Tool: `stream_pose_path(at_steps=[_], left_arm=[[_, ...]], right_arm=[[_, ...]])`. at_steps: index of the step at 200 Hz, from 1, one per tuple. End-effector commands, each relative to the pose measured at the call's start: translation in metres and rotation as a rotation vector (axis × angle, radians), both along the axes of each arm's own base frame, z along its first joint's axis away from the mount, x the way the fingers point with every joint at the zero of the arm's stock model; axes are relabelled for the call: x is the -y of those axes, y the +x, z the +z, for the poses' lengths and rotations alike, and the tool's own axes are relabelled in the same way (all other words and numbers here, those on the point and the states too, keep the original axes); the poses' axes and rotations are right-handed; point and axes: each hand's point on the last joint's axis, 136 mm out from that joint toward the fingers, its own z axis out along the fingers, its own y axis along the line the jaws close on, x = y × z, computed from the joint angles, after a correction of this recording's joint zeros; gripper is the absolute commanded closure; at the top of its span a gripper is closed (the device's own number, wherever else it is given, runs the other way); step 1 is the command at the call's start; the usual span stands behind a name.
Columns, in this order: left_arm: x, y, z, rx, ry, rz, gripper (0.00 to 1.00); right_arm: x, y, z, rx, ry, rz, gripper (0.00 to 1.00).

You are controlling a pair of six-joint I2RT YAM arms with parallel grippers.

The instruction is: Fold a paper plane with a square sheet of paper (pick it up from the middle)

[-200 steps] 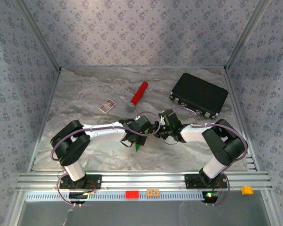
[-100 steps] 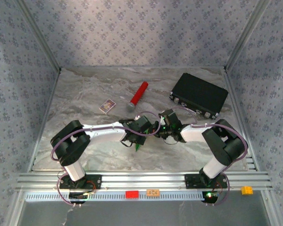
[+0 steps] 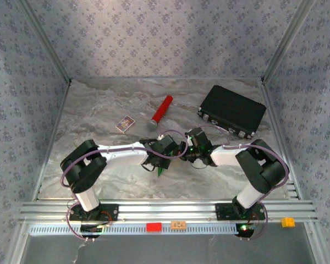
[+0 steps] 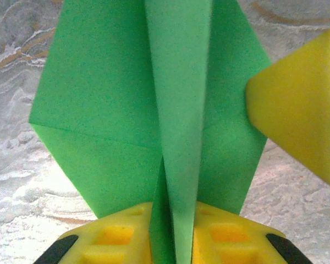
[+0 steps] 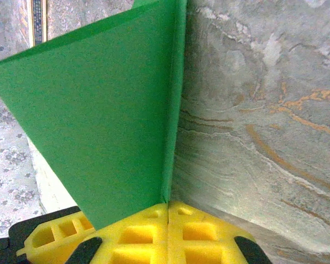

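Pinching folded green paper (image 4: 99,93): right gripper (image 5: 168,212) clamped; left gripper (image 4: 173,223) still part open around it.

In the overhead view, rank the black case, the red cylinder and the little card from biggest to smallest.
1. black case
2. red cylinder
3. card
All three lie on the table at much the same distance from the camera, so nearness should not skew this order.

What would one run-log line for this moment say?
stage: mid-fold | green paper: creased, held | left jaws: closing around central ridge | right jaws: shut on folded edge
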Motion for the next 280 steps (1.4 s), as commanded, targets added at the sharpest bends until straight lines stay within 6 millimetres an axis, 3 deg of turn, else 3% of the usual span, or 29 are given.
stream_pose_path(at_steps=[1, 85, 206, 280], left_arm=[[0.005, 0.003, 0.001, 0.01, 0.009, -0.001, 0.79], [0.004, 0.004, 0.001, 0.009, 0.018, 0.006, 0.86], [0.005, 0.004, -0.007, 0.0, 0.016, 0.015, 0.85], [0.001, 0.001, 0.002, -0.011, 0.006, 0.075, 0.98]], right_arm=[[-0.004, 0.003, 0.01, 0.019, 0.012, 0.014, 0.94], [-0.003, 0.003, 0.011, 0.024, 0.012, 0.014, 0.93], [-0.003, 0.003, 0.012, 0.024, 0.013, 0.012, 0.93], [0.011, 0.002, 0.016, 0.039, -0.014, -0.009, 0.81]])
